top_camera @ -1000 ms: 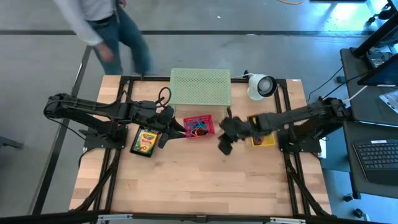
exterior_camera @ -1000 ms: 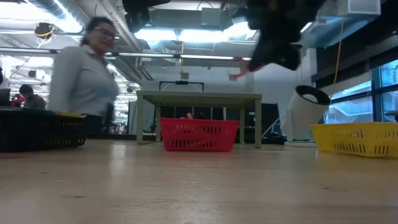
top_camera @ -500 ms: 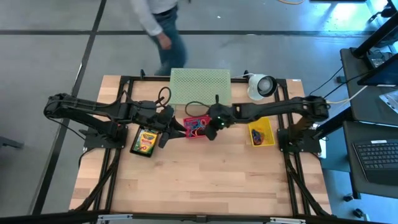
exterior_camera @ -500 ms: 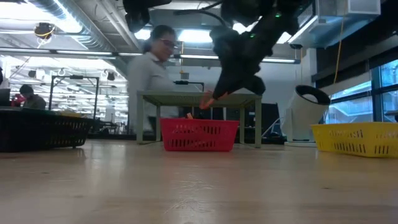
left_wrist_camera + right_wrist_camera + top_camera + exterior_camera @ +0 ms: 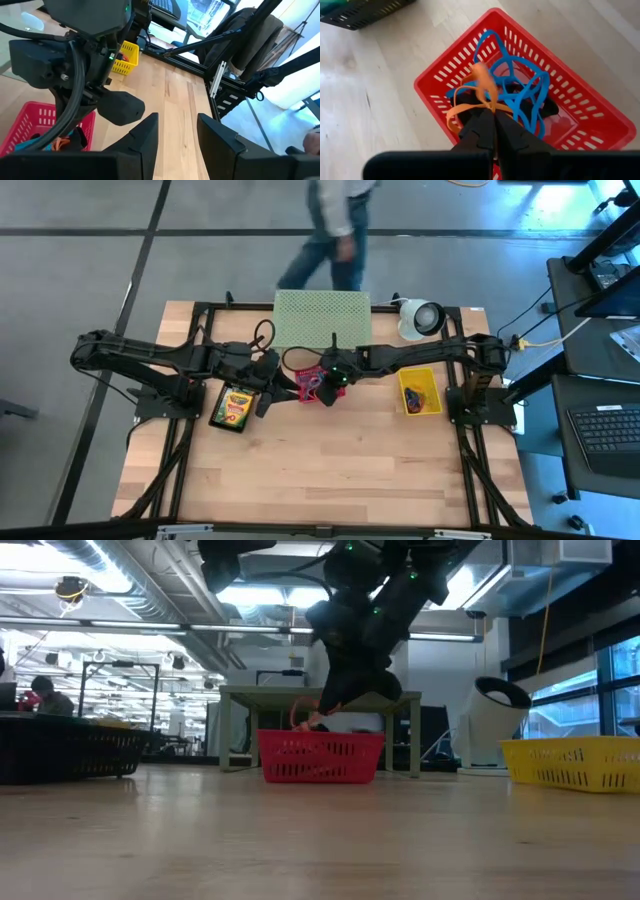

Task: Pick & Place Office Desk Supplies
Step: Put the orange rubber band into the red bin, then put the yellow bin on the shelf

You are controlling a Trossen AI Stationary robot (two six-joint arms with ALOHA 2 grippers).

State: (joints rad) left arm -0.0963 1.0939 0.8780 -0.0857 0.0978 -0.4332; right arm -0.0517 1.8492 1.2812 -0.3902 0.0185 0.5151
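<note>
With its fingers pinched together on a thin orange rubber-band loop, right gripper hangs over the red plastic mesh basket, likely for release; left gripper idles part-open beside.

1. A pale wooden table with a black frame carries everything.
2. A red basket sits near its middle.
3. A yellow basket sits to the right.
4. A black basket with a crayon box sits to the left.
5. A green mesh stand and a white round device stand along the far edge.
</note>
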